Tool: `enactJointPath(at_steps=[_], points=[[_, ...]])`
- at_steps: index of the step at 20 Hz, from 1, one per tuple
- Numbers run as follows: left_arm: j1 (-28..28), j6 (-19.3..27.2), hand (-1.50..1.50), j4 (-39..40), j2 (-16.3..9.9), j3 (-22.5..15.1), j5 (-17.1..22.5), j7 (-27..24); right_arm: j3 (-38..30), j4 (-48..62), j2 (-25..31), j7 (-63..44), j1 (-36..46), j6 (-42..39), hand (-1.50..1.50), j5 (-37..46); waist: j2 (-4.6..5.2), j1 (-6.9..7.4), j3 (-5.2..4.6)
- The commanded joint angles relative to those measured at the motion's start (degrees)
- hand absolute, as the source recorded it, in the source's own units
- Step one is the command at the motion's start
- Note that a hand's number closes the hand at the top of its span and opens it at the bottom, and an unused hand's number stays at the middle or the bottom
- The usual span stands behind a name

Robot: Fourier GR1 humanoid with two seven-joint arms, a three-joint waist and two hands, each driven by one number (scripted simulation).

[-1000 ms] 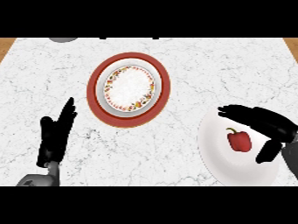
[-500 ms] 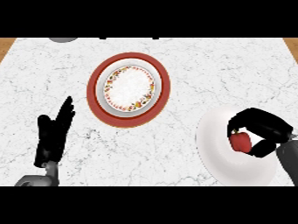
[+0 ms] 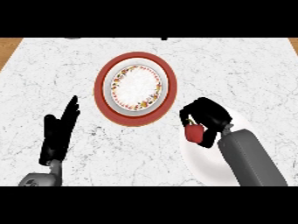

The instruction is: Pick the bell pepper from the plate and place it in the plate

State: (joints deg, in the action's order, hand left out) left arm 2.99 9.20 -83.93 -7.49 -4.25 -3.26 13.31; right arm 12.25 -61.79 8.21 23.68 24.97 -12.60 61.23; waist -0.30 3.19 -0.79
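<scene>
You see the right hand [image 3: 206, 114] curled round the red bell pepper [image 3: 194, 133], long axis upright, over the white plate's [image 3: 206, 164] upper-left edge. Your left hand [image 3: 59, 133] rests open, fingers straight.

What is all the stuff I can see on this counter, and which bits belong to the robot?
counter: one, white marble with grey veins, fills most of the view; brown wood shows beyond its far corners
patterned plate: one, red rim, white middle with a flowered ring, centre of the counter
plain plate: one, white, near right, partly under the right forearm
bell pepper: one, red, in the right hand over the plain plate's far left edge
left hand: one, black, fingers straight, resting at the near left
right hand: one, black, curled round the bell pepper
forearms: two, grey, coming in from the lower edge
</scene>
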Motion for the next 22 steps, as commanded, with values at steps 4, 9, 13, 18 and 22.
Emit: enactJointPath(at_steps=[4, 9, 13, 18, 22], points=[[3.24, -1.53, 0.0, 0.88, 0.55, -1.17, 0.35, 1.12, 4.91, -1.87, -8.01, -26.96, 8.2, 7.59, 1.5, -2.42, 0.6, 3.72, 0.74], [4.33, -2.34, 0.0, 1.67, 0.23, -1.68, -0.01, 1.12, 12.09, -4.66, -8.15, -43.26, 15.16, 15.49, 1.5, -7.67, 0.61, 5.77, 0.77], [3.2, -1.77, 0.0, 3.13, 0.36, -1.39, -0.43, -0.27, 16.31, -7.91, -8.19, -56.36, 20.08, 26.52, 1.5, -5.63, 0.31, 4.66, 0.64], [3.98, -0.71, 0.0, 2.22, 1.22, -1.39, -0.61, 1.26, 22.41, -4.89, -8.21, -74.74, 29.49, 32.12, 1.5, -6.58, 0.57, 3.51, 0.67], [4.09, -1.49, 0.0, 2.0, 0.2, -1.09, -0.66, 1.28, 25.97, 0.04, -8.21, -86.37, 37.54, 34.03, 1.5, -9.24, 0.72, 2.98, 0.66]])
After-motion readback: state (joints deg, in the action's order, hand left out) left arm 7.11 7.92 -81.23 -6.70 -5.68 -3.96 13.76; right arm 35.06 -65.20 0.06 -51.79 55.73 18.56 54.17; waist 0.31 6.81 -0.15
